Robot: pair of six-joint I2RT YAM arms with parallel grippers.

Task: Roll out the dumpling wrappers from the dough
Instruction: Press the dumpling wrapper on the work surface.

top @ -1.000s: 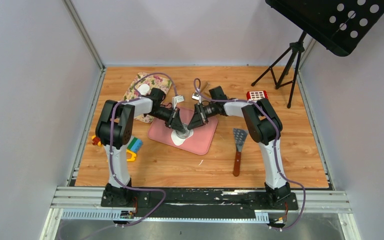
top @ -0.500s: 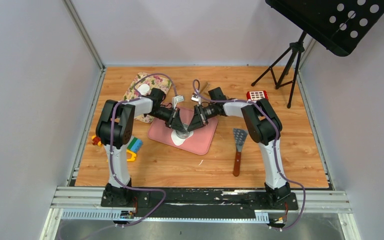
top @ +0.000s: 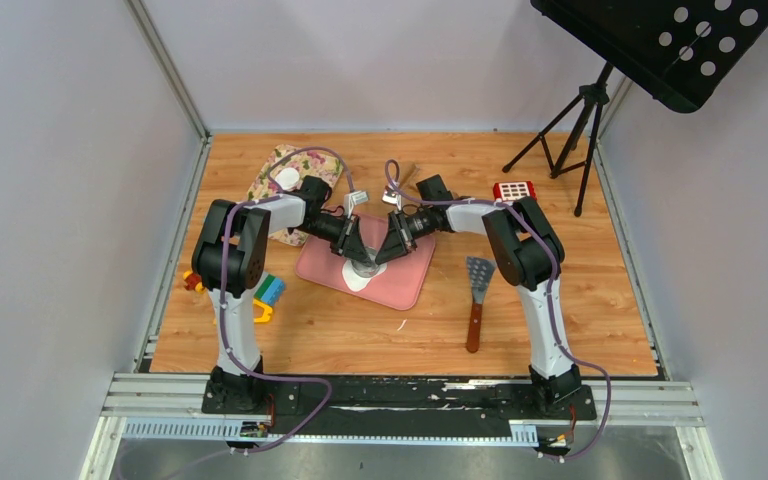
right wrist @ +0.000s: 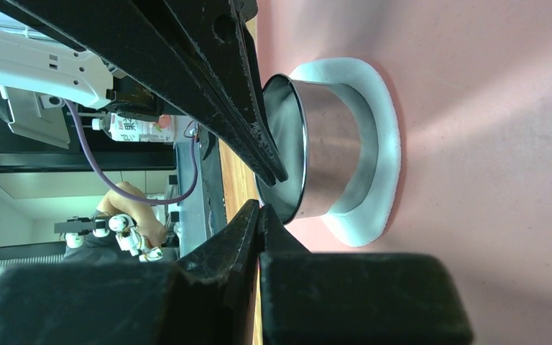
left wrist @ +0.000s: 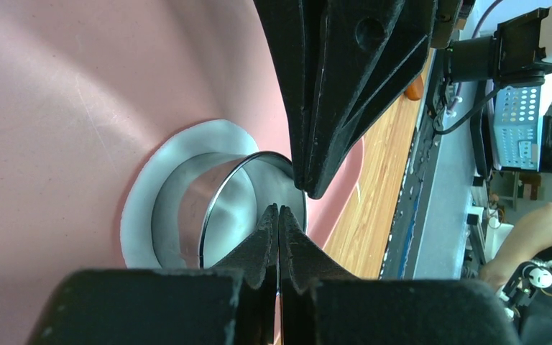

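here, the left gripper has its black, grainy fingers pressed flat together with no gap, tips at the rim of the ring cutter; whether the thin wall is pinched between them cannot be told. the right gripper is likewise closed, tapering to a point at the opposite side of the same rim. the cutter is a short, smooth, shiny steel cylinder, open on top, standing upright on the dough. the dough is a thin, matte white sheet with a soft, uneven outline, showing as a collar round the cutter's base. it lies flat on a smooth pink mat, toward the mat's near side. the mat sits askew on the wooden table. one dumpling wrapper, a small round white disc, rests on a floral cloth beyond the left arm. a slotted spatula lies to the right, apart from the mat, with bare wood between.
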